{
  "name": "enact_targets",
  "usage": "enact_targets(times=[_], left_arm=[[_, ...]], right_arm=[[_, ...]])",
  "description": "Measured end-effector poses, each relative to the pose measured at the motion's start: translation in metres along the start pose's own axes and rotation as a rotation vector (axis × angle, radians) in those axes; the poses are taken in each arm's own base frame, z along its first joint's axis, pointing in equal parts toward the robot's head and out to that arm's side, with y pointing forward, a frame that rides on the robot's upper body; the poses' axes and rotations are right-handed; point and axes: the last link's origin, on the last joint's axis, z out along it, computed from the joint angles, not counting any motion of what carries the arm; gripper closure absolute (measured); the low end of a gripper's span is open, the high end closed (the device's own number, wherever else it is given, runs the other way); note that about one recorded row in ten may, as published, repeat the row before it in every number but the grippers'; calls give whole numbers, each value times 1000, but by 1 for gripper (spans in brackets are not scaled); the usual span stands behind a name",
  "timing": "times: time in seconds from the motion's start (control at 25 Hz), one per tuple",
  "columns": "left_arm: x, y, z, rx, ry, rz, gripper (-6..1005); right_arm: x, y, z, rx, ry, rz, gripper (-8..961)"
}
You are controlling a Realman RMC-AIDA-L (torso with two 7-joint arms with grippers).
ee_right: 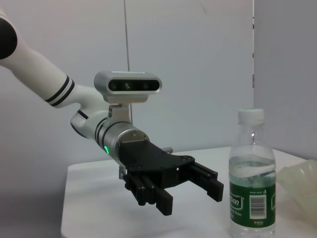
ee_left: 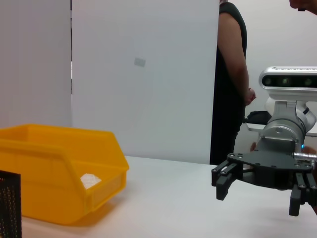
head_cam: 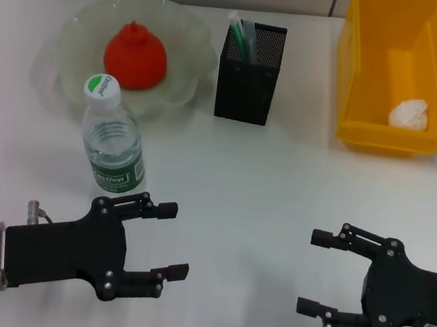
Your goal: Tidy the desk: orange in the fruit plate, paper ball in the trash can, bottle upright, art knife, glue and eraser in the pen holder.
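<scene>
Desk tidy, all items apparently placed: orange (head_cam: 136, 55) in plate (head_cam: 188, 30), bottle (head_cam: 113, 147) upright at ten o'clock. Left gripper (head_cam: 169, 239) and right gripper (head_cam: 315, 272) spread, empty; next, likely retreat.

The bottle (head_cam: 115, 142) stands upright beside the fruit plate (head_cam: 184, 65), both claws hovering spread over the desk (head_cam: 263, 184).

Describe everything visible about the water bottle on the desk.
The water bottle is clear plastic with a white cap and a green label, partly filled with water. It stands upright on the white desk, just in front of the fruit plate. Nothing grips it; the open left gripper hovers nearby.
</scene>
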Motion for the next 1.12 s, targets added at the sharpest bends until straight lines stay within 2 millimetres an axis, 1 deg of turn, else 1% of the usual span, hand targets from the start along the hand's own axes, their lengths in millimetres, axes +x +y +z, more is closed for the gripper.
enact_targets(times=[0.4, 1.12], left_arm=[[-2, 2, -2, 6, -1, -1, 216], [-2, 4, -2, 10, 7, -3, 216]], right_arm=[[-1, -6, -3, 50, -23, 10, 117], [-1, -6, -4, 52, -22, 11, 116]])
